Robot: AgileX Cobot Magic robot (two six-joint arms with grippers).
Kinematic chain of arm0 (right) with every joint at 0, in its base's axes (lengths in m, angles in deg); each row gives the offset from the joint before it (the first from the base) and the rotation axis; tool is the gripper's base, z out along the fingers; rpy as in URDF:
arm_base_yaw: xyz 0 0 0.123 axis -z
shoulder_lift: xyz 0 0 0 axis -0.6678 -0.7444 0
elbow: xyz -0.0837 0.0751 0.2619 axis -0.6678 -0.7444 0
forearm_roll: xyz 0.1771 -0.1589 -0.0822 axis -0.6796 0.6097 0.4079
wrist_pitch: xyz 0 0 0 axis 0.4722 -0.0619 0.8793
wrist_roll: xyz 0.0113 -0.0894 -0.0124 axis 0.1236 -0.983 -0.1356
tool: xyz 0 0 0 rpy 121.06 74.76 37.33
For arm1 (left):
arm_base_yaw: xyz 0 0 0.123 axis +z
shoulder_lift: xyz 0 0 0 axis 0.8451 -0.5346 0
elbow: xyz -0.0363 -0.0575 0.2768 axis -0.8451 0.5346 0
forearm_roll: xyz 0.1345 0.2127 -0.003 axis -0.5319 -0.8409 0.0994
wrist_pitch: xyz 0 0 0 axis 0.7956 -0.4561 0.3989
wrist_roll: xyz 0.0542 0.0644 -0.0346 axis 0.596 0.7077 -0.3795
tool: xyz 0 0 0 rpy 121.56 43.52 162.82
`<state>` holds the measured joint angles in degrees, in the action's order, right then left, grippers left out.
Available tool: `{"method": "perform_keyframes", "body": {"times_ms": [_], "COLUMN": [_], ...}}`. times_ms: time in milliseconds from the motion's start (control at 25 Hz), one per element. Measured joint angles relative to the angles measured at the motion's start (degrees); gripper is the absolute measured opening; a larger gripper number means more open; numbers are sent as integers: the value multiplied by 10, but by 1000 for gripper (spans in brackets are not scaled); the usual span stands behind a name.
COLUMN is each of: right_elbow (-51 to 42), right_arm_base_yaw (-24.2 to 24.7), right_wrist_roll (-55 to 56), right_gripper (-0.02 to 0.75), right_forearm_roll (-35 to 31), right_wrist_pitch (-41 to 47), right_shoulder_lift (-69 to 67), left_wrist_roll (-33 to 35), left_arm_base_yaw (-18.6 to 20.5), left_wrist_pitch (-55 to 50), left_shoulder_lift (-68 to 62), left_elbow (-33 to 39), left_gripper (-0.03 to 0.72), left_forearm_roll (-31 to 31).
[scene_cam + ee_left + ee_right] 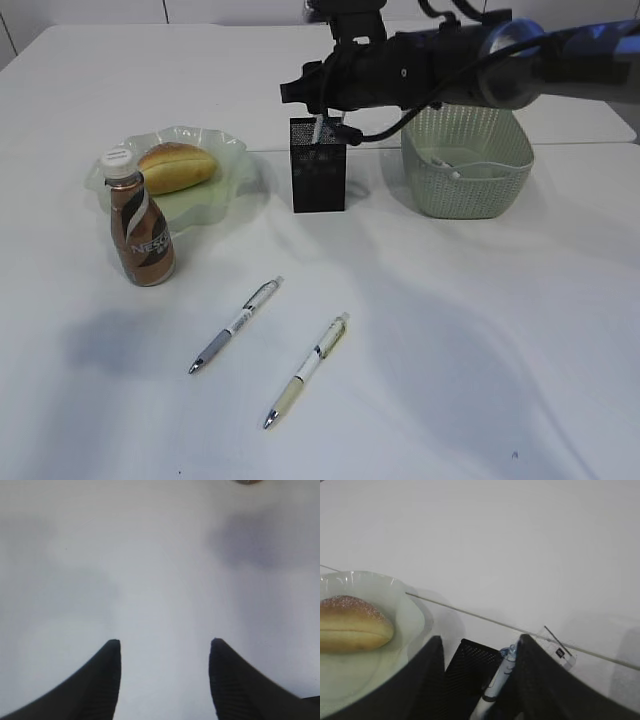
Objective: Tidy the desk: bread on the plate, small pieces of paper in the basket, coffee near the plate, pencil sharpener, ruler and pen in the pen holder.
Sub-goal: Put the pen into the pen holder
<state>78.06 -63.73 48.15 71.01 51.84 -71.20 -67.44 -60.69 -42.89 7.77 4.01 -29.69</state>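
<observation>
A white table is seen from a slanted exterior view. At about ten o'clock a pale green plate is placed, with a bread roll resting on it. Just in front of the plate, at nine o'clock, a coffee bottle is stood upright. Near twelve o'clock a black mesh pen holder is set, and at two o'clock a green basket is seen, something small and pale lying inside it. Two pens are laid slantwise on the table toward six o'clock, the grey-tipped pen to the left and the cream pen just beside it, apart from each other.

The right gripper is held directly above the pen holder, its jaws parted, and a third pen is seen upright inside the holder between them, not gripped. A clear ruler is partly visible in the holder.

The left gripper is shown with jaws parted over bare table, nothing held.
</observation>
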Motion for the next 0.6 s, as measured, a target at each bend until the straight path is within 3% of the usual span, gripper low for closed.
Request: {"method": "perform_keyframes", "body": {"times_ms": [320, 600], "right_elbow": [55, 70], "right_arm_base_yaw": [0, 0], "right_wrist_roll": [1, 1], "right_gripper": [384, 384], "right_forearm_roll": [0, 0], "right_wrist_pitch": [174, 379], "right_shoulder_lift": [51, 105], "left_wrist_roll": [0, 0], "left_arm_base_yaw": [0, 0], "left_wrist_pitch": [0, -6], "left_shoulder_lift": [0, 0], "left_elbow": [0, 0], "left_gripper": [394, 394], "left_forearm_roll": [0, 2]}}
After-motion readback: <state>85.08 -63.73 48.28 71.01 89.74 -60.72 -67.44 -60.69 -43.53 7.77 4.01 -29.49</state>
